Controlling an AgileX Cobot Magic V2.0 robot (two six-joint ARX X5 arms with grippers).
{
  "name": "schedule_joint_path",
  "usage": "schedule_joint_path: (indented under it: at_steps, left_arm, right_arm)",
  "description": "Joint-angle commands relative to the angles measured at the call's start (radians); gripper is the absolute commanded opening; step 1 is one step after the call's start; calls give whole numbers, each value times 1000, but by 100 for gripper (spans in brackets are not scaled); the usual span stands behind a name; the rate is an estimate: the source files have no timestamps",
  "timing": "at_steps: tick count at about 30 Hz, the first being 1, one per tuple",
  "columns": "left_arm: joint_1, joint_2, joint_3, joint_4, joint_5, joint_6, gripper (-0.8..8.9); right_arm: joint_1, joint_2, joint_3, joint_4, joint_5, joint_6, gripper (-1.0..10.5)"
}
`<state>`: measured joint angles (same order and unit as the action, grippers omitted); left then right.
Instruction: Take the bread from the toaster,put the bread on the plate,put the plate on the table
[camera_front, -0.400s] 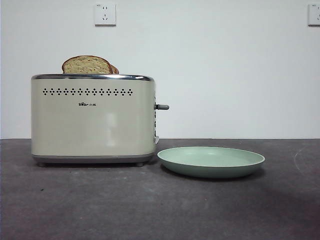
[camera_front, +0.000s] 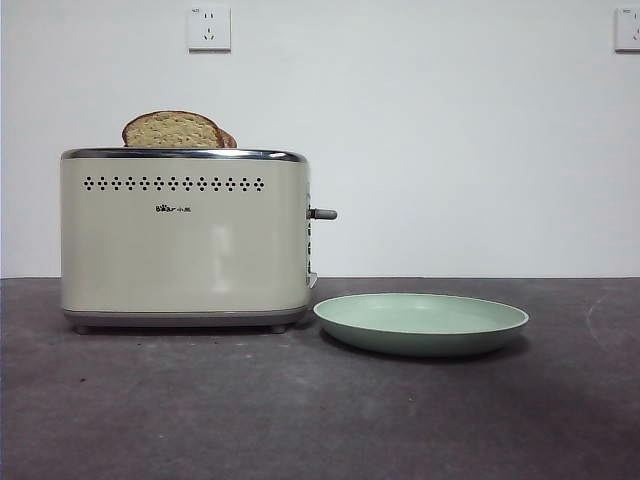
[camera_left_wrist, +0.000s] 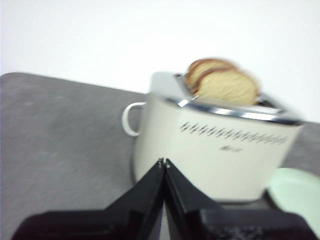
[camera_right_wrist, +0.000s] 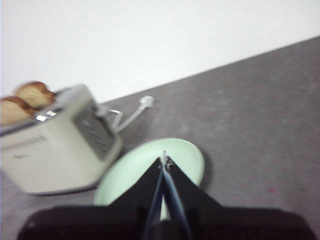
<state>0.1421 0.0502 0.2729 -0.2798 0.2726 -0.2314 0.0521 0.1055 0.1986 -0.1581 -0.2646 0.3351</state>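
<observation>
Nothing is gripped yet: the left gripper (camera_left_wrist: 164, 162), jaws pressed together, faces the toaster (camera_left_wrist: 215, 150); the bread (camera_left_wrist: 227, 86) sits above and beyond its tips, so it must spread and rise. The right gripper (camera_right_wrist: 164, 159), jaws also together, points toward the plate (camera_right_wrist: 190, 155).

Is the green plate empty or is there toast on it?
Empty. The plate lies bare on the table; both slices, including the bread, stand in the toaster.

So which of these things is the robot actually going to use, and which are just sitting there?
For the job:
- bread, standing in the toaster
- toaster
- plate, beside the toaster
- table
- left gripper and right gripper, both shut, holding nothing

Just there:
- second slice, behind the bread
- wall sockets
- toaster's cord
</observation>
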Motion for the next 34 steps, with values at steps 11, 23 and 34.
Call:
schedule_joint_path:
  at_steps: [11,23,34]
  left_arm:
    - [3,273,437,-337,296,123,-7]
    - [-13,409,658,-591,369,318,-8]
    - [-16,428,659,-589,364,315,566]
  right_arm:
    - [3,447,552,-475,-264,-180,-12]
    - [10,629,839,-819,-285,-352,-12]
    - [10,629,839,-850,-285,-351,597]
